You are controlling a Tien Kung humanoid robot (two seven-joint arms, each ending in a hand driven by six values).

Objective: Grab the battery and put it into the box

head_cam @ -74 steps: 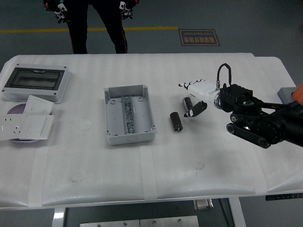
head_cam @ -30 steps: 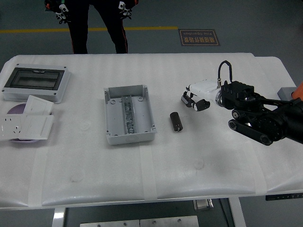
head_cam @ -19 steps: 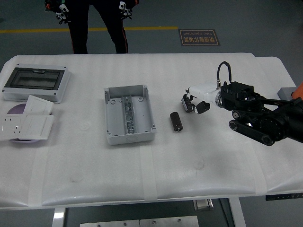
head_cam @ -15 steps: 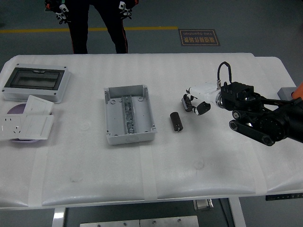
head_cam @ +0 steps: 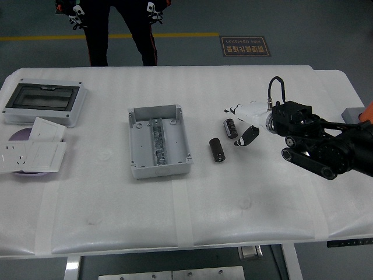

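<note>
Batteries lie on the table, one beside the box, another under my right hand; my fingers, curled around it a moment ago, have spread (holding nothing), so the grasp must be retried.

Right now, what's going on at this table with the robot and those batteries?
The right robot hand is at a battery lying on the white table, with its fingers spread around it and not gripping it. A second battery lies nearer the open grey box, which has no battery in it. So nothing has been picked up yet. A person stands at the far side, not touching anything. The left arm is out of view.
</note>
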